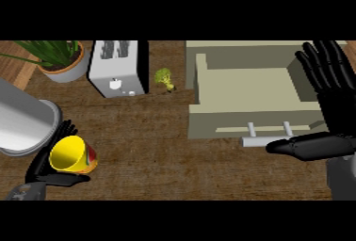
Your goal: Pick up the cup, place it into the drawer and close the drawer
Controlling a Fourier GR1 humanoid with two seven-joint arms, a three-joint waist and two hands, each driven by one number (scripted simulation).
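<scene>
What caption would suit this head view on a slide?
Left robot hand is open around a yellow cup on the wooden counter; open right robot hand rests beside the open beige drawer.

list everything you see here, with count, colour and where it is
cup: 1, yellow with red, lower left, beside the left palm
drawer: 1, beige, open, upper right, nothing seen inside
drawer handle: 1, silver, on the drawer's front, beside the right hand
toaster: 1, white and black, top centre-left
plant: 1, green in a pale pot, top left
broccoli: 1, green, between toaster and drawer
pot: 1, grey, left edge above the cup
counter: 1, dark brown wood
left hand: 1, black, lower left, open round the cup
right hand: 1, black, right edge, open, fingers up
</scene>
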